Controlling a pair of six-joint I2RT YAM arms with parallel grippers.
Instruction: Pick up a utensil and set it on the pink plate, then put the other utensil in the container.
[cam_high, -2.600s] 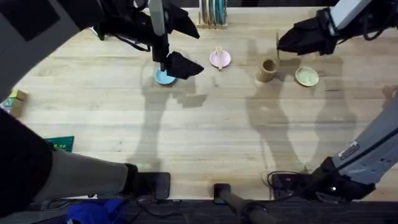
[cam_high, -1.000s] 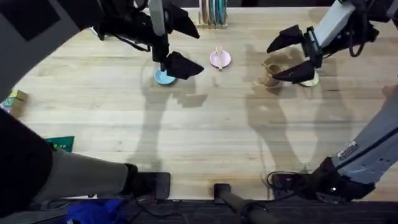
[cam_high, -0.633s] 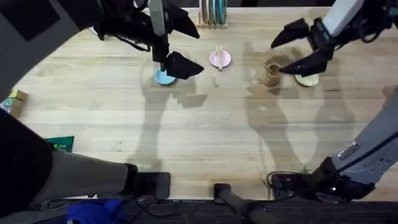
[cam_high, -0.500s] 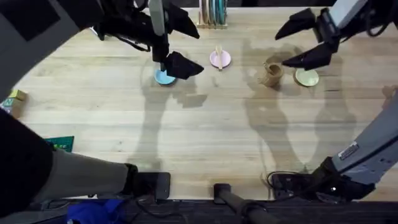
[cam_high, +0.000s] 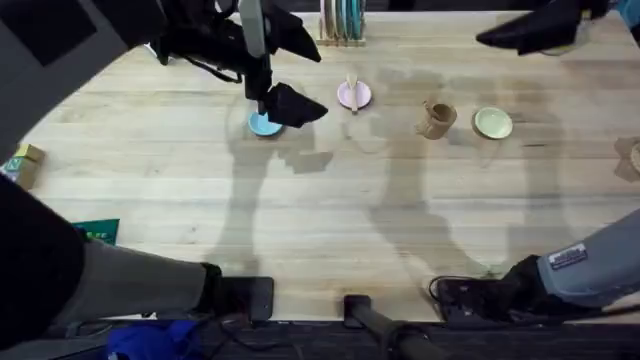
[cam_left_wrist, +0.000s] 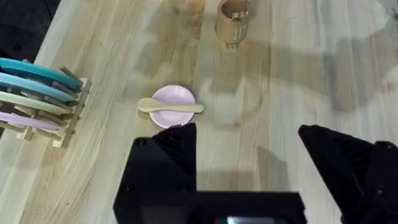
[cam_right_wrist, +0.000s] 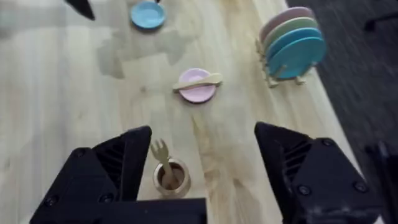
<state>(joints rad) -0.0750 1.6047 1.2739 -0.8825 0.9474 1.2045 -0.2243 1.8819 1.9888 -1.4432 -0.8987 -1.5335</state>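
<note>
The pink plate (cam_high: 354, 96) lies at the back middle of the table with the plain wooden utensil (cam_high: 351, 86) resting across it; both also show in the wrist views as plate (cam_left_wrist: 175, 114) (cam_right_wrist: 198, 93) and utensil (cam_left_wrist: 170, 107) (cam_right_wrist: 198, 82). To its right stands the tan container (cam_high: 436, 118) (cam_left_wrist: 234, 18) (cam_right_wrist: 171, 177) with the wooden fork (cam_right_wrist: 161, 155) upright in it, tines up. My right gripper (cam_high: 500, 38) (cam_right_wrist: 208, 165) hangs open, high at the back right, apart from the container. My left gripper (cam_high: 287, 105) (cam_left_wrist: 249, 155) hovers open over the blue plate's edge.
A light blue plate (cam_high: 262, 124) (cam_right_wrist: 148, 14) sits left of the pink one and a yellow-green plate (cam_high: 493, 123) right of the container. A rack of plates (cam_high: 342, 20) (cam_left_wrist: 37, 93) (cam_right_wrist: 292, 43) stands at the back edge. Small boxes (cam_high: 25, 160) lie at the far left.
My right gripper opened over the container, leaving the fork in it, then rose and drew back to the far right. The left arm has not moved.
</note>
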